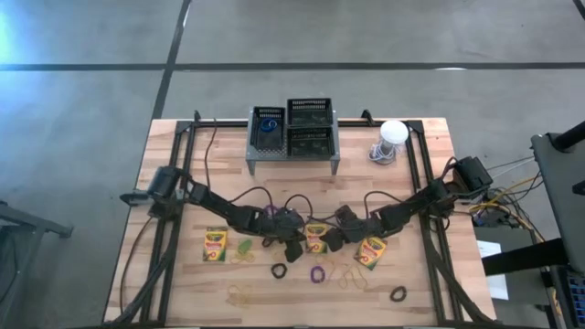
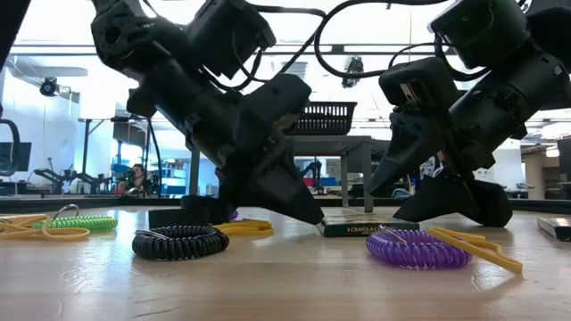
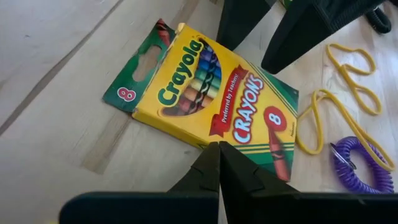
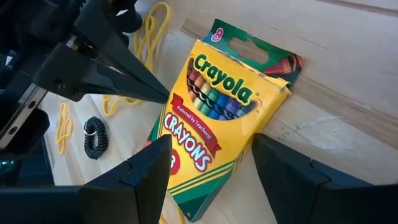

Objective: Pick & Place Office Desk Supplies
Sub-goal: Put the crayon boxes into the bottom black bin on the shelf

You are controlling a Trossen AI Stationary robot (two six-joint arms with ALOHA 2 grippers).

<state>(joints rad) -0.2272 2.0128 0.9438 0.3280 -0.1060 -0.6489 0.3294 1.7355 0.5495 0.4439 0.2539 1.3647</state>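
Observation:
Three yellow-and-green crayon boxes lie flat on the table: one at the left (image 1: 215, 245), one in the middle (image 1: 315, 239), one at the right (image 1: 371, 251). My left gripper (image 1: 300, 241) is shut, with its tip at the middle box's left long edge. My right gripper (image 4: 211, 165) is open, and its fingers stand at the middle of that box's (image 4: 211, 112) right long edge. Purple (image 1: 317, 273), black (image 1: 279, 270) and green (image 1: 245, 247) loop bands and tan rubber bands (image 1: 347, 277) lie near the front edge. My left gripper's shut fingertips (image 3: 219, 163) meet the middle box's long edge (image 3: 208, 140), near the middle of that edge. They come slanting down from the table's left. The box lies face up on the table. My right gripper: I cannot tell whether its open fingers touch the box.
A grey mesh rack with black baskets (image 1: 292, 132) stands at the far middle, and a white-domed round object (image 1: 391, 135) to its right. Another black loop (image 1: 398, 294) and more tan bands (image 1: 242, 292) lie by the near edge. Both arms' cables cross the table's middle.

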